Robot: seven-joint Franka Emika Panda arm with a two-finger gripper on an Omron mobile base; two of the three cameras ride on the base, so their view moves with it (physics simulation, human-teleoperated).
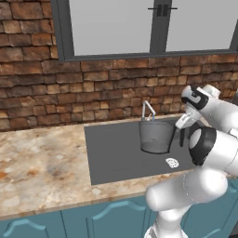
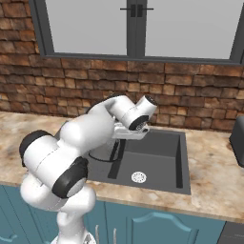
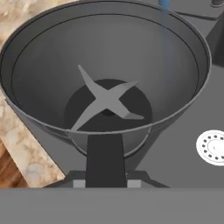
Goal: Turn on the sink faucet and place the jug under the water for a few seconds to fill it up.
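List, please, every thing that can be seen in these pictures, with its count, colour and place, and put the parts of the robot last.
jug: one, dark grey with a black handle, held up over the sink just in front of the spout; a grey cross-shaped blade lies at its bottom.
sink faucet: one, silver, at the back edge of the sink.
water: one thin blue stream, at the far rim of the jug.
sink: one, dark grey, set in the counter; a white round drain in its floor.
counter: one, mottled beige and brown.
cabinets: teal, under the counter.
brick wall: red-brown, behind the counter.
window: grey frame, above the wall.
gripper: one, white and dark, shut on the jug's handle.
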